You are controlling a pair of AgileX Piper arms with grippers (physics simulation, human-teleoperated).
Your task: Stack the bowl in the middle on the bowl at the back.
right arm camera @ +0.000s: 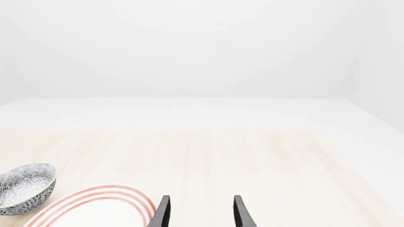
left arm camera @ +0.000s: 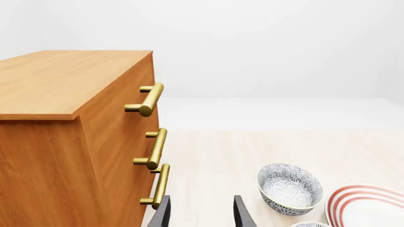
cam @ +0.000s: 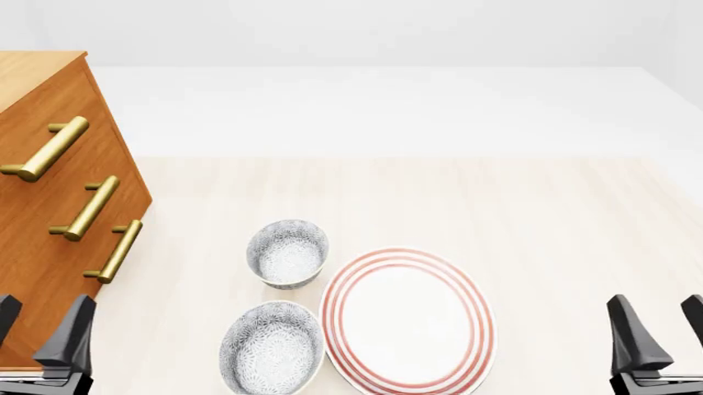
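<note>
Both grippers, left (cam: 42, 329) and right (cam: 657, 329), sit parked with jaws apart, grasping nothing. Near bowl (cam: 272, 347) sits just in front of back bowl (cam: 288, 252), so stacking's unstarted.

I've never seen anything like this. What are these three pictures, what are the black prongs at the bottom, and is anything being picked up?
These are simulator renders of a two-armed robot at a table. The front view looks down over the table; the black prongs in its lower corners are the left gripper and right gripper. The other two pictures come from cameras behind each gripper. On the table stand a wooden drawer cabinet, two speckled bowls, the back bowl and the nearer bowl, and a red-ringed plate. Both grippers are open and hold nothing.
</note>
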